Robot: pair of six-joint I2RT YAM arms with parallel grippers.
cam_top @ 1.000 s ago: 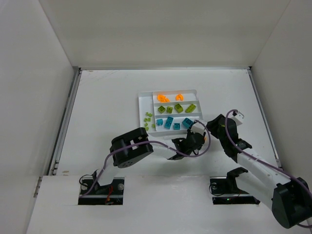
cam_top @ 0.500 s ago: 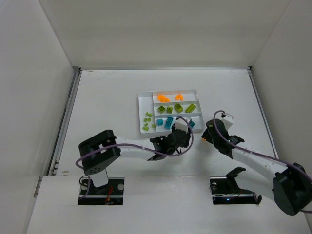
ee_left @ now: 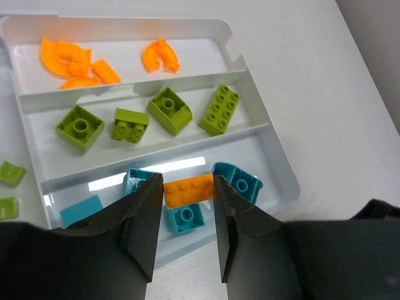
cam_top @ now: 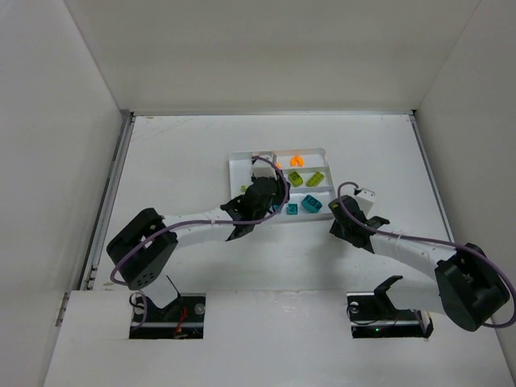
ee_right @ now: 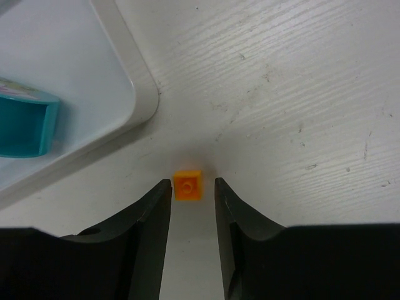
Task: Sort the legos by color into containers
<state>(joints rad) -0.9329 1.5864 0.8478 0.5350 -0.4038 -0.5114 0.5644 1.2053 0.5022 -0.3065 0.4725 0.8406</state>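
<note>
My left gripper (ee_left: 187, 182) is shut on an orange lego (ee_left: 189, 191), held above the teal legos (ee_left: 240, 181) in the near section of the white tray (ee_left: 284, 187). Lime green legos (ee_left: 169, 109) fill the middle section and orange pieces (ee_left: 69, 59) lie in the far one. Seen from the top, the left gripper (cam_top: 262, 192) hangs over the tray (cam_top: 235, 165). My right gripper (ee_right: 192, 182) is low over the table just off the tray's corner (ee_right: 140, 87). It is open, with a small orange lego (ee_right: 187, 185) lying between its fingertips.
Small green pieces (ee_left: 9, 172) lie in the narrow section at the tray's left end. A teal brick (ee_right: 25, 128) sits inside the tray near the right gripper. White walls enclose the table on three sides.
My left gripper carried the orange lego left and away, from beside the tray's near right corner to over the tray. My right gripper moved left and down, and its jaws narrowed around the small orange lego.
</note>
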